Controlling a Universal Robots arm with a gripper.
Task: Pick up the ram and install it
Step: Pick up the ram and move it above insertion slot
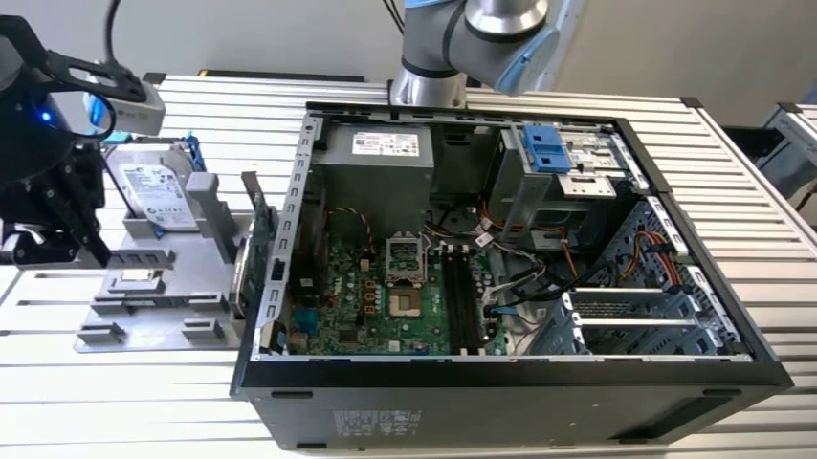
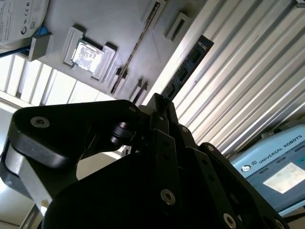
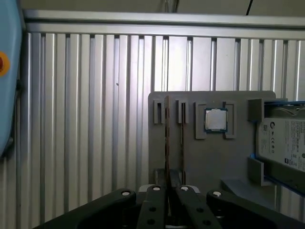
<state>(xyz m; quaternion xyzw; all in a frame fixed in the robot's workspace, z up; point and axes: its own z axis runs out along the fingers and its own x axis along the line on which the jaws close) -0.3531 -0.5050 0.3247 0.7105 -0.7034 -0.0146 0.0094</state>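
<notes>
The ram [image 2: 188, 67] is a narrow dark stick with chips, and one end sits between my fingers. In the first wrist view the ram [image 3: 167, 143] shows edge-on as a thin strip rising from the gripper [image 3: 167, 198], which is shut on it. It hangs over the grey holder tray [image 3: 214, 162], beside a second ram stick standing in its holder. In the exterior view the gripper [image 1: 71, 234] is at the far left, over the tray's [image 1: 191, 320] outer end. The long dark memory slots [image 1: 462, 301] lie on the motherboard inside the open computer case [image 1: 511, 378], near the exterior view's middle.
On the tray stand a silver hard drive [image 1: 160, 191] in a blue frame and a processor chip [image 1: 138, 279]. A large green expansion card [image 1: 262, 253] stands upright between tray and case. Loose cables [image 1: 523, 273] and a drive cage fill the case's right half. A blue pendant [image 2: 276, 171] lies nearby.
</notes>
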